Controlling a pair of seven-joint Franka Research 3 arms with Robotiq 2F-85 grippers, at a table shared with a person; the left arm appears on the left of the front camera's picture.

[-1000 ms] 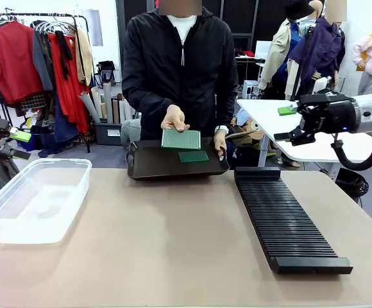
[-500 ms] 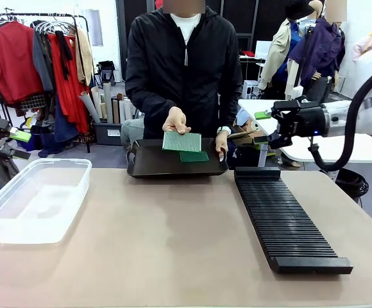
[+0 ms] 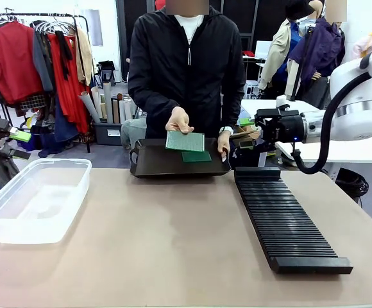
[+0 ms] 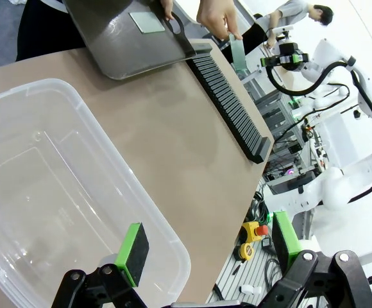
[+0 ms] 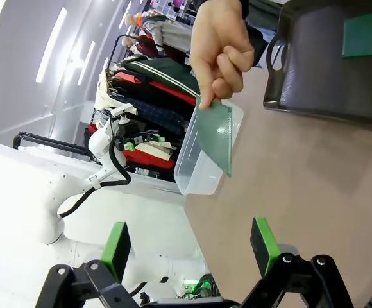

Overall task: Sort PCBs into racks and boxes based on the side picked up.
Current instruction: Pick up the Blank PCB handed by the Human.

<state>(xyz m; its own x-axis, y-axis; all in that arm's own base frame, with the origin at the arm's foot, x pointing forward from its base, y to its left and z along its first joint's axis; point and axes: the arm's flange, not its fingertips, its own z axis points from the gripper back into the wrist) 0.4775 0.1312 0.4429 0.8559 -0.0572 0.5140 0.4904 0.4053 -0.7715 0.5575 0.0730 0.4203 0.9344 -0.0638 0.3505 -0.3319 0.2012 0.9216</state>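
PCBs are seen in two places, both given here against the dark shallow smooth tray that is set at the far edge of the brown desk. One thin green rectangular PCB is held upright just above the tray's middle. It is pinched at its top edge by the person's hand, and its speckled face is turned toward the robot's side. A second plain green PCB is laid flat inside the tray, right of the tray's middle and partly covered by the held board. The tray's right end is gripped by the person's other hand.

The long black ribbed rack is laid on the desk just right of the tray. Its far end is set beside the tray's near right corner and its length is run toward the robot. The clear plastic tub is placed well left of the tray, on the robot's side of it.

The right tool is held in the air just right of the tray, with its fingers pointed toward the tray. In the right wrist view its green pads are spread wide and no object is gripped; the held board is seen ahead of them, apart from both. The left tool is kept far left of the tray. In the left wrist view it is opened wide and grips no object, and the tub is seen below its fingers.
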